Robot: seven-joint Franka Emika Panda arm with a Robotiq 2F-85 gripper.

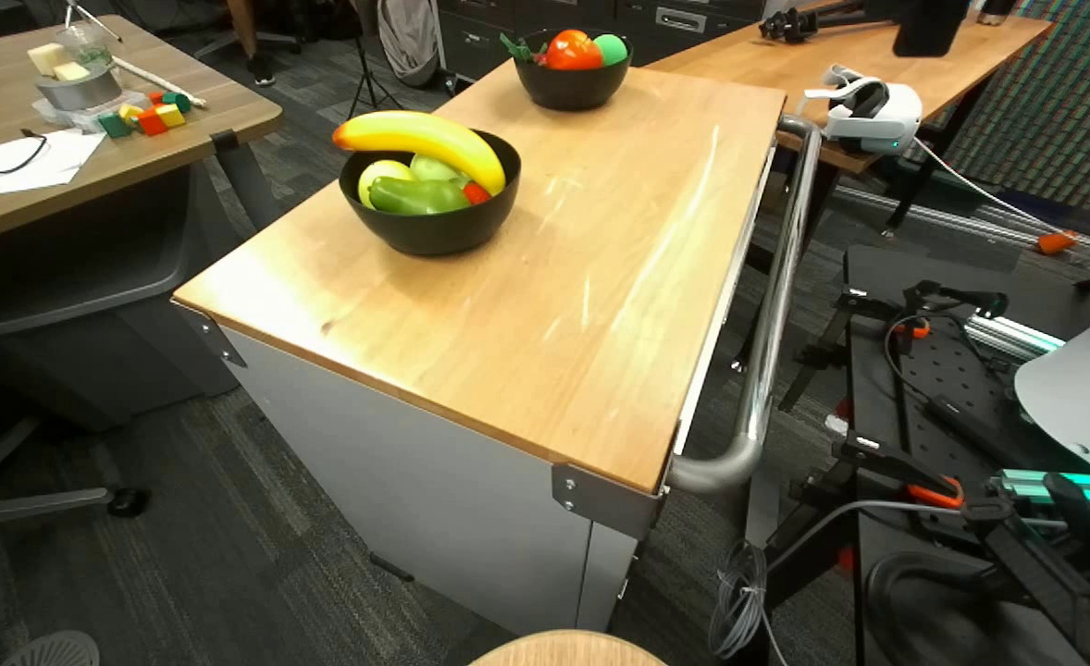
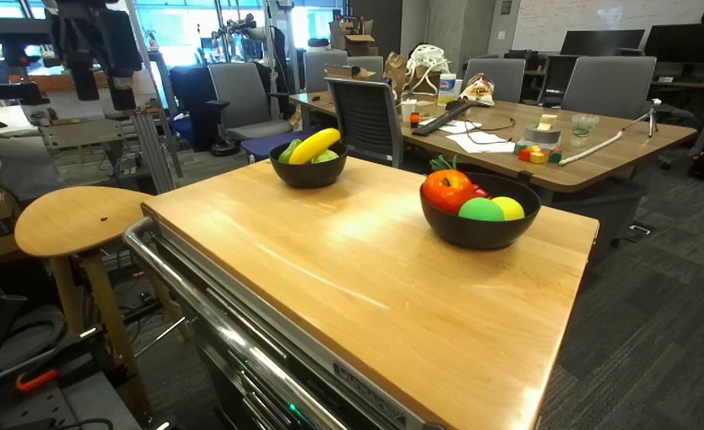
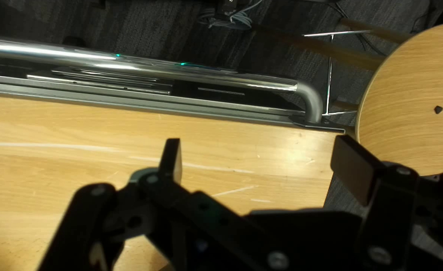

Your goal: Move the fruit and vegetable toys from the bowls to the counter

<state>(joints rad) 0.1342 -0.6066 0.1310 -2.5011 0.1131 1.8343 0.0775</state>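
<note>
Two black bowls stand on the light-brown counter point(image 1: 545, 324). One bowl point(image 1: 439, 231) holds a yellow banana point(image 1: 434, 137) lying across a green pepper point(image 1: 415, 196), other green and yellow pieces, and a small red piece point(image 1: 476, 192). In the other bowl point(image 2: 477, 234) sit an orange-red tomato-like toy point(image 2: 447, 190), a green ball point(image 2: 481, 210), a yellow ball point(image 2: 511, 208), a dark red piece and a leafy green top point(image 2: 443, 162). High at the upper left of an exterior view hangs my gripper point(image 2: 106, 95). Its jaws stand wide open in the wrist view, with nothing between the fingers point(image 3: 351, 165).
A metal rail point(image 3: 206, 77) runs along one long side of the counter. Beyond the counter's corner stands a round wooden stool point(image 3: 413, 101). Another wooden table point(image 2: 591, 143) carries papers and small coloured blocks point(image 2: 537, 156). A white headset point(image 1: 878, 116) lies behind the counter's far end.
</note>
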